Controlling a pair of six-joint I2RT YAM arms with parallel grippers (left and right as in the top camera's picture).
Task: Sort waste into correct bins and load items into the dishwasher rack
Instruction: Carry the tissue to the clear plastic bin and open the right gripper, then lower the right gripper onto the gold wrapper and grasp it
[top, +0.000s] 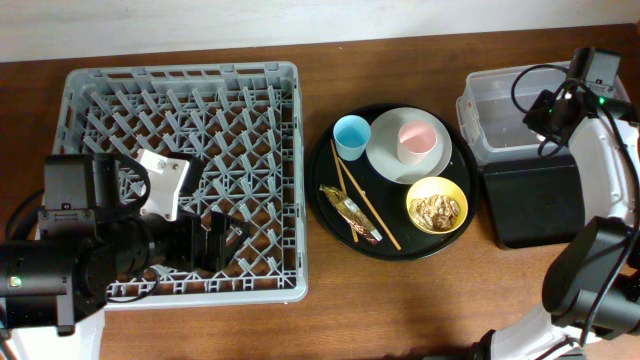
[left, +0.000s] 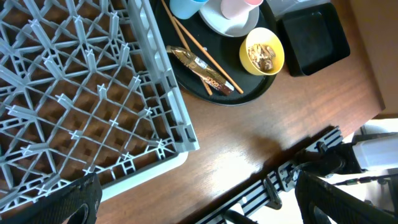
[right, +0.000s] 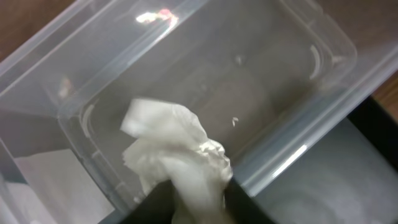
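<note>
My right gripper (right: 196, 193) hangs over the clear tub (right: 249, 81), starting to release a crumpled white tissue (right: 174, 149) that bulges out between its dark fingers. The shallow black bin (top: 530, 200) lies just in front of the tub (top: 490, 100). A round black tray (top: 330, 190) carries a blue cup (top: 351, 135), a pink cup (top: 416, 142) on a pale plate (top: 385, 160), and a yellow bowl (top: 437, 205) of food scraps. Chopsticks (top: 365, 200) and a gold-brown wrapper (top: 348, 212) lie there too. My left gripper (left: 199, 208) stands wide open and empty over the near right corner of the grey rack (top: 185, 70).
The rack (left: 158, 68) fills the table's left half, its right wall close to the round tray (left: 249, 96). Bare brown table runs along the front edge. Black cables loop above the tub by my right arm (top: 590, 75).
</note>
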